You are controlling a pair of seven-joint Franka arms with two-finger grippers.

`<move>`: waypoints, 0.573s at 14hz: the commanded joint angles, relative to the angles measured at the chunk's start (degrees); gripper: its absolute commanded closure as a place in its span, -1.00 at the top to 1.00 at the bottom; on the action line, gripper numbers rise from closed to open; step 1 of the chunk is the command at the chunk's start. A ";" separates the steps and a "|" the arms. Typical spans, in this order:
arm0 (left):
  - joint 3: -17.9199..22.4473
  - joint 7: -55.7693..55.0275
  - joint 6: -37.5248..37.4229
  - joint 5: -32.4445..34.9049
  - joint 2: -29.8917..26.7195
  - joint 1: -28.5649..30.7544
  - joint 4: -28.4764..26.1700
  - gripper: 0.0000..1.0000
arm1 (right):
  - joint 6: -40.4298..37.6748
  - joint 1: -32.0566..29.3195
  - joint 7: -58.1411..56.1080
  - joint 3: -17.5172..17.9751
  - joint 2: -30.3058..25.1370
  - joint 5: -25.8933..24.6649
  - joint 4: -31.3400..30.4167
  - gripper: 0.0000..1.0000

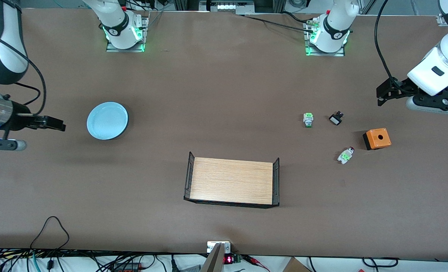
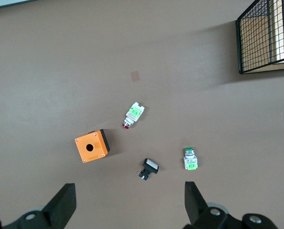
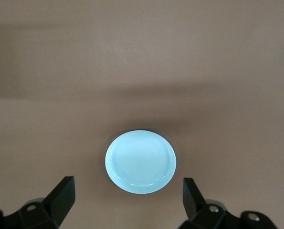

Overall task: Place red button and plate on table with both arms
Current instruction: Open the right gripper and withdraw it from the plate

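Pale blue and round, the plate (image 1: 107, 120) lies flat on the brown worktop (image 1: 224, 94) toward the right arm's end, well apart from everything else. The right tool (image 1: 54, 123) hangs in the air just beside it with fingers (image 3: 60, 196) spread wide and nothing between them. The red button (image 1: 346, 155) lies on its side toward the left arm's end, dark cap up against its green block, near an orange box (image 1: 377, 138) with a round hole in its top. A green-capped switch (image 1: 308, 119) and a small black switch (image 1: 336, 118) sit farther from the front camera than the red button. The left tool (image 1: 383, 94) hovers above the worktop near the orange box, released and empty. A light-wood tray (image 1: 232, 181) with black wire ends rests between the two groups, nearer to the front camera.
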 commanded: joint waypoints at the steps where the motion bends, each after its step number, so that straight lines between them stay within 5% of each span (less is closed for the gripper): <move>1: -0.53 -0.23 -0.38 0.96 0.76 0.25 1.81 1.00 | -5.66 -0.04 -0.24 -1.68 -0.42 -0.68 4.98 1.00; 4: -0.62 -0.23 -0.64 0.52 0.59 -0.19 1.81 1.00 | -11.65 1.19 -0.59 -5.55 -0.50 -0.41 9.65 1.00; 8: -0.62 -0.15 -0.90 0.43 0.50 -0.19 1.81 1.00 | -12.11 3.48 -2.68 -8.80 -3.57 -2.00 6.25 1.00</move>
